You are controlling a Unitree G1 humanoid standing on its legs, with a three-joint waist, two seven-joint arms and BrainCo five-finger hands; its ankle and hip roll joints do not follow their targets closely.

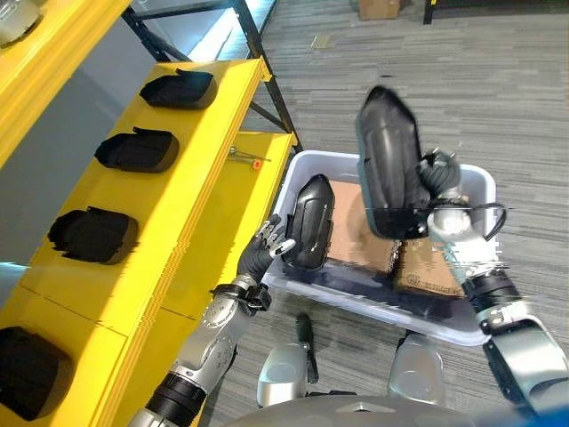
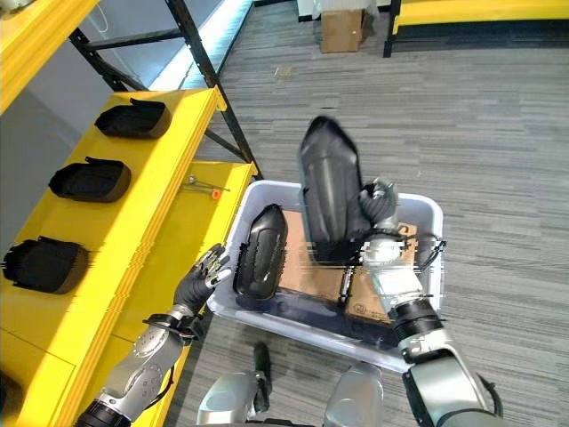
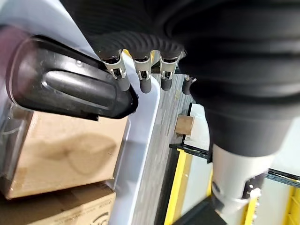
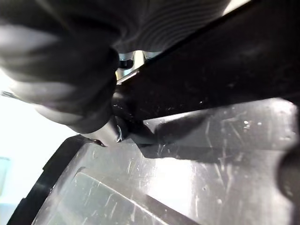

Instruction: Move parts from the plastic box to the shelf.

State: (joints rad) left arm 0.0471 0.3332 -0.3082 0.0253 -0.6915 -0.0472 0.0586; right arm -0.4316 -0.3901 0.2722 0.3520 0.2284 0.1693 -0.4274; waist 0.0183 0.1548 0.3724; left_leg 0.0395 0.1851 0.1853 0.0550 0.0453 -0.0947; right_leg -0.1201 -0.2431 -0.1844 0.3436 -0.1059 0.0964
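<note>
Right hand (image 1: 437, 182) grips a large black part (image 1: 389, 160), fingers curled round its edge, holding it raised and upright above the plastic box (image 1: 476, 185). Left hand (image 1: 267, 247), fingers straight and relaxed, is held beside a second black part (image 1: 310, 221) that lies lengthwise along the box's left side, by the rim. Cardboard boxes (image 1: 360, 233) lie flat on the box floor beneath both parts. Beside the box stands the yellow shelf (image 1: 191, 200), carrying a row of black parts (image 1: 133, 151) already placed. Step in hand, by judgement: lifting out. Next, the raised part must swing leftward over the rim and settle onto a free stretch of shelf, without striking the second part.
</note>
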